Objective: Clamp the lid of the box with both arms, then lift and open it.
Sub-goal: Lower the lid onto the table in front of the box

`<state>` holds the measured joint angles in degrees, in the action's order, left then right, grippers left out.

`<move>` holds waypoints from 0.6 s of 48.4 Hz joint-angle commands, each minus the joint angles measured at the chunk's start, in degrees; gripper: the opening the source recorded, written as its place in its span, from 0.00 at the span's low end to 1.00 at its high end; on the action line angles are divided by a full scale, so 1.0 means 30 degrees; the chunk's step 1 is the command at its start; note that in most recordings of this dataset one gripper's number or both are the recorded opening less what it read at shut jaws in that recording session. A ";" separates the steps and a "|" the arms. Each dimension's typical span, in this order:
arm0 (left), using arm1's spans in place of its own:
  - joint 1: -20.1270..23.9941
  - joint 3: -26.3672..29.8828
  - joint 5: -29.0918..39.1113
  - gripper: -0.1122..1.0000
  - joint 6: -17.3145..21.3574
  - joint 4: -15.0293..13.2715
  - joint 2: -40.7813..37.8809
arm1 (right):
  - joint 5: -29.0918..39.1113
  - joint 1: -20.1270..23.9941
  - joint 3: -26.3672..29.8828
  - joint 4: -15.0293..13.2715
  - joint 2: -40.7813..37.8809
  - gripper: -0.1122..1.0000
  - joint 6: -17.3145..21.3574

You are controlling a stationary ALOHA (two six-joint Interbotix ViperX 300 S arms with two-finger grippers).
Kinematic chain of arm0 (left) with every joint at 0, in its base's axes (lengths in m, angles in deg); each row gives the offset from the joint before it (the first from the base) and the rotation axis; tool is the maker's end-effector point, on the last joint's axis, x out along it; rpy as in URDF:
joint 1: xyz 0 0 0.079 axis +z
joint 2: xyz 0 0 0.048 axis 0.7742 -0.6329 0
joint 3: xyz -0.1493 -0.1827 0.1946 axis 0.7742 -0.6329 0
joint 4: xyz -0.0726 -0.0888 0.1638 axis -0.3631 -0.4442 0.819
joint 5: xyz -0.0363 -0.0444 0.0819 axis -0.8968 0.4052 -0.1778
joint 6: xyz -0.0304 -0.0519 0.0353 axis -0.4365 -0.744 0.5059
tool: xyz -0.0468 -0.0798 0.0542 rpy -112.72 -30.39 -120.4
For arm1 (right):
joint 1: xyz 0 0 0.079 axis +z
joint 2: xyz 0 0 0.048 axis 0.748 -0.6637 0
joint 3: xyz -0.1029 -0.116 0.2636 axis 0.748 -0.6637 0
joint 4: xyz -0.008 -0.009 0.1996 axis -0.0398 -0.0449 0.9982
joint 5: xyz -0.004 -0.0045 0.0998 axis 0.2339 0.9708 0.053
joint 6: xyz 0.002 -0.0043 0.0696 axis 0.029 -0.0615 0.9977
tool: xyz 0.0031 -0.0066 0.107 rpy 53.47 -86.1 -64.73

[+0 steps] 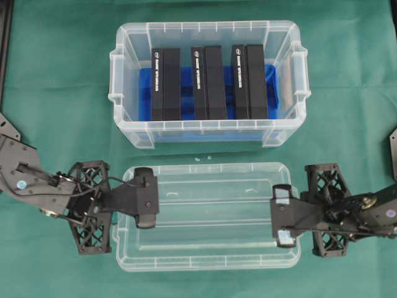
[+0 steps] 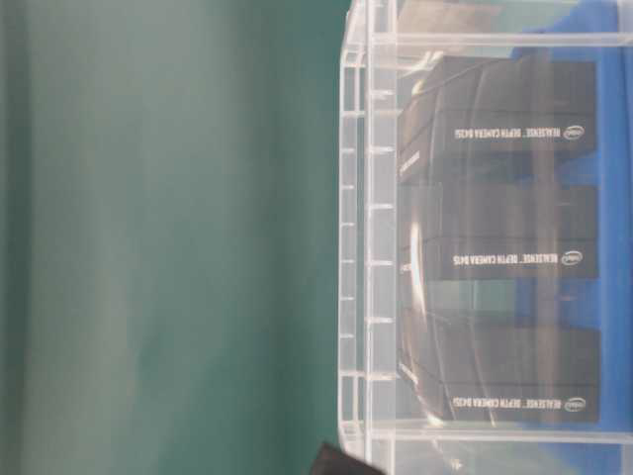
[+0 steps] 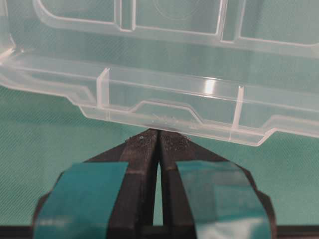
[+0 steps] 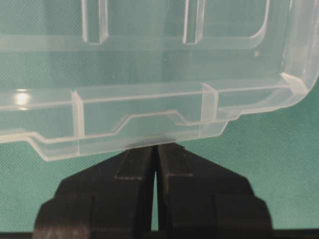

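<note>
While the lid (image 1: pixel 211 217) sits off the box in the lower half of the overhead frame, it is pinched at both short ends. It is a flat clear panel with a raised rim, and the green cloth (image 1: pixel 56 93) shows through it. At its left end the left gripper (image 1: pixel 146 197) reaches over the rim; in the left wrist view its two teal-taped fingers (image 3: pixel 89 194) are pressed together, their tips meeting at the lid's edge tab (image 3: pixel 164 117) — a thin sliver of plastic between them. At the right end the right gripper (image 1: pixel 283 214) does the same; the right wrist view shows its black fingers (image 4: pixel 124 184) closed on the rim's lower lip (image 4: pixel 149 134).

Above the lid in the overhead frame, well apart from it, stands the box (image 1: pixel 130 81) — open-topped, in the upper middle. Inside, three black slabs (image 1: pixel 208 84) stand side by side on a blue base (image 1: pixel 144 93). The table-level view shows the box wall (image 2: pixel 371 247) filling the right of the frame, with white lettering on the slabs.
</note>
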<state>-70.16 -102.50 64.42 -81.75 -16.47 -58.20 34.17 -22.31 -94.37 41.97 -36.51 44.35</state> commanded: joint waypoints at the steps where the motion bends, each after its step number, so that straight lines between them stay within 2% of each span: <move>1: 0.0117 0.0029 -0.0352 0.11 -0.0117 0.0088 0.1025 | -0.0176 -0.0264 0.0029 -0.0352 0.0937 0.10 0.0146; 20: -0.0469 -0.1553 -0.0352 0.11 -0.0205 -0.0117 0.2402 | -0.0176 0.0176 -0.1436 -0.0059 0.2314 0.10 0.0381; 29: -0.0527 -0.2051 -0.0352 0.11 -0.1172 -0.0117 0.2812 | -0.0146 0.0322 -0.1758 -0.0029 0.2637 0.10 0.1084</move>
<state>-71.56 -108.74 63.55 -84.91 -16.74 -51.17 33.91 -21.78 -100.00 41.88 -29.92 47.17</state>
